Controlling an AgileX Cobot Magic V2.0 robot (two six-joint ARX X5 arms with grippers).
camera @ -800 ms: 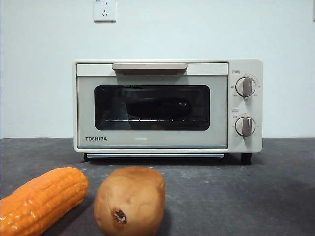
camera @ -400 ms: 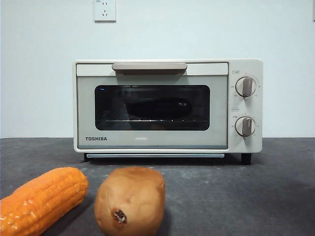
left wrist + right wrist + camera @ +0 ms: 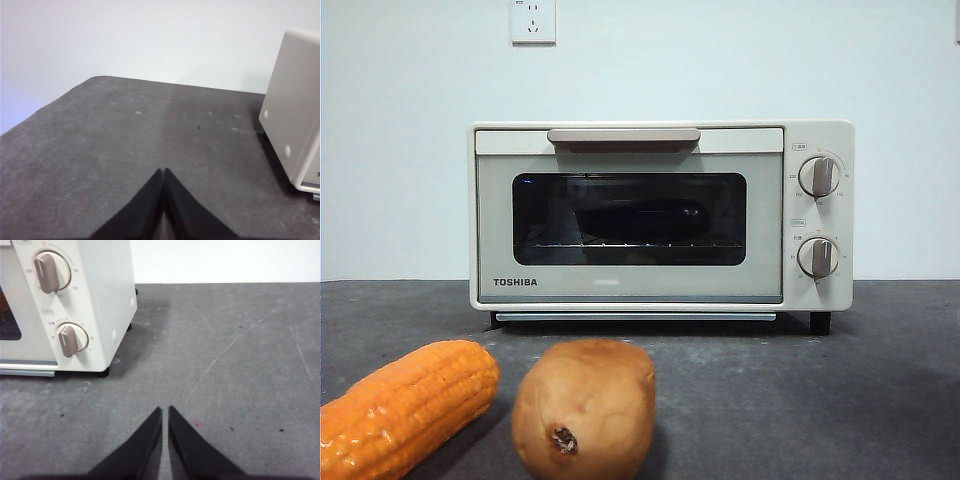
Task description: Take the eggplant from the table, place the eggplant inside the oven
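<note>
The cream oven (image 3: 660, 215) stands at the back of the dark grey table (image 3: 820, 400) with its door closed. Through the dark glass window I see the eggplant (image 3: 640, 218) lying lengthwise on the wire rack inside. My left gripper (image 3: 164, 172) is shut and holds nothing, low over bare table to the left of the oven's side wall (image 3: 295, 105). My right gripper (image 3: 165, 410) is shut too, empty, over the table to the right of the oven's knobs (image 3: 67, 337). Neither arm shows in the front view.
An orange corn cob (image 3: 405, 405) lies at the front left, and a brown potato (image 3: 585, 405) stands beside it near the front edge. A white wall with a socket (image 3: 533, 20) is behind the oven.
</note>
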